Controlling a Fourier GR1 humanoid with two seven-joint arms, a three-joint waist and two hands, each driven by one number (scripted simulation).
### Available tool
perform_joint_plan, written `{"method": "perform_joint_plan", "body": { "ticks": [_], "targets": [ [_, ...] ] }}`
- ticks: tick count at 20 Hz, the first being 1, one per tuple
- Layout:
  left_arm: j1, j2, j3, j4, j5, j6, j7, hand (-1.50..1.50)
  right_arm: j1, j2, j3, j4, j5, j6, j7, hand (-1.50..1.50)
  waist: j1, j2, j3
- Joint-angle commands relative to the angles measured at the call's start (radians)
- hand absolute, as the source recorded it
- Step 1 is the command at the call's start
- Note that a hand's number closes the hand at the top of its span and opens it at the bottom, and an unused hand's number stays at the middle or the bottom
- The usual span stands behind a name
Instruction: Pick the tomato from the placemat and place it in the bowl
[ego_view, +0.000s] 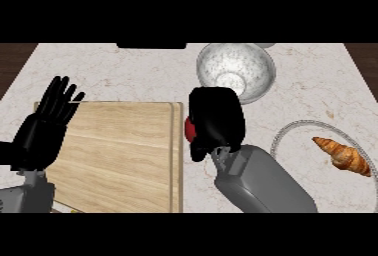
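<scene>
Your right hand (215, 122) is curled round the tomato (190, 130), carried just short of the bowl (255, 62), so watch it, opening here spills it onto the counter (133, 75)

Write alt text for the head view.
The robot's right hand is curled round a red tomato, just short of a speckled bowl. The left hand rests open over a wooden placemat; a croissant lies on a plate at right.
</scene>
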Motion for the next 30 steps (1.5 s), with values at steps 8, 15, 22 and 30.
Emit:
{"method": "perform_joint_plan", "body": {
  "ticks": [8, 15, 22, 30],
  "targets": [
    [0.008, 0.022, 0.032, -0.03, 0.031, -0.021, 0.028, 0.0, -0.221, 0.006, -0.207, 0.115, 0.085, -0.083, 0.093, 1.5, -0.008, 0.005, -0.001],
    [0.0, -0.017, 0.007, 0.015, -0.021, 0.002, -0.028, 0.0, -0.244, -0.129, -0.394, 0.233, 0.056, -0.199, -0.095, 1.5, -0.011, 0.007, 0.0],
    [0.004, -0.005, 0.01, -0.032, 0.007, -0.016, 0.016, 0.0, -0.375, -0.124, -0.516, 0.618, 0.032, -0.451, -0.287, 1.5, 0.013, 0.012, 0.0],
    [-0.028, -0.028, -0.016, 0.04, -0.023, -0.029, -0.039, 0.0, -0.471, -0.227, -0.621, 1.02, 0.011, -0.559, -0.49, 1.5, 0.033, 0.026, 0.0]
  ]
}}
